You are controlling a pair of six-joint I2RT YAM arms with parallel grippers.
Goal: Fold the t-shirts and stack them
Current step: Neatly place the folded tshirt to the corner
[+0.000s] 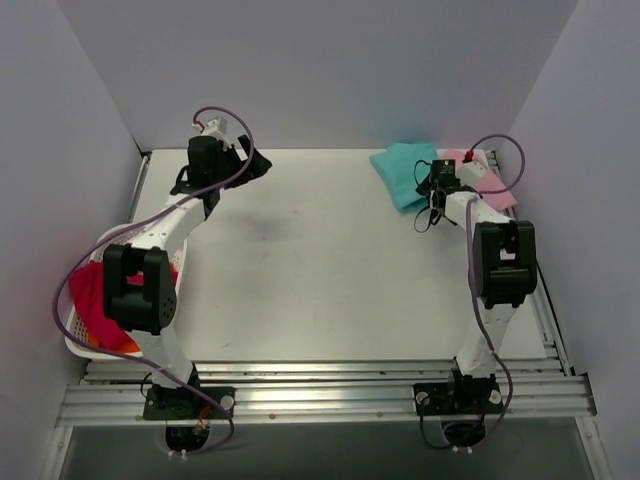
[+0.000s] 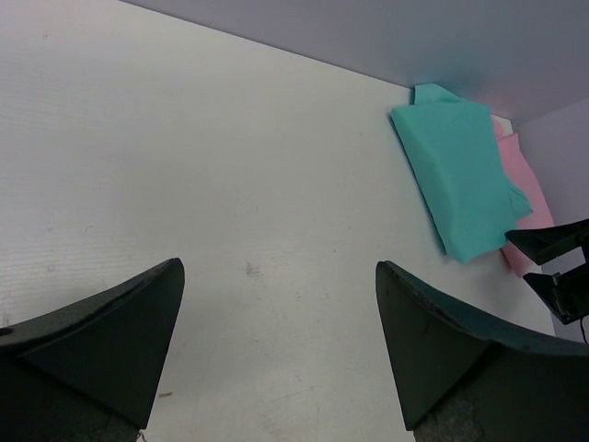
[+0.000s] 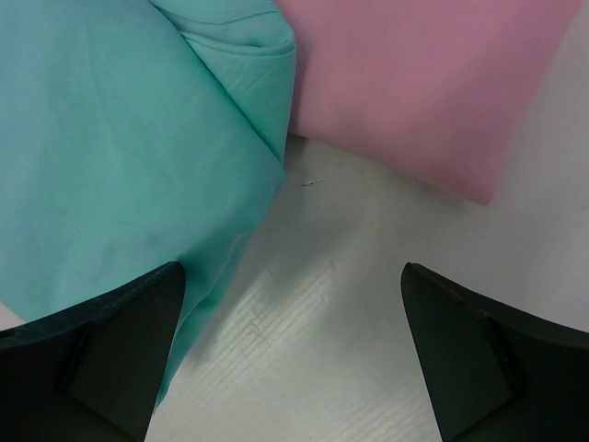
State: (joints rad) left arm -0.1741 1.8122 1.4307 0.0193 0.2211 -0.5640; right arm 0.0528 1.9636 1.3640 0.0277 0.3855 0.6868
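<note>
A folded teal-green t-shirt (image 1: 403,170) lies at the far right of the table, and a folded pale pink t-shirt (image 1: 492,188) lies beside it on its right. They touch at the far end and do not lie stacked. My right gripper (image 1: 440,186) hovers over the gap between them, open and empty. In the right wrist view (image 3: 290,359) the teal shirt (image 3: 120,157) is on the left and the pink shirt (image 3: 433,83) on the right. My left gripper (image 1: 252,165) is open and empty at the far left. In its wrist view (image 2: 281,359) both shirts (image 2: 456,175) (image 2: 526,198) show far off.
A white lattice basket (image 1: 72,335) at the near left edge holds red and orange cloth (image 1: 95,300), partly hidden by my left arm. Grey walls close the back and both sides. The right arm's gripper (image 2: 557,267) shows at the right edge of the left wrist view.
</note>
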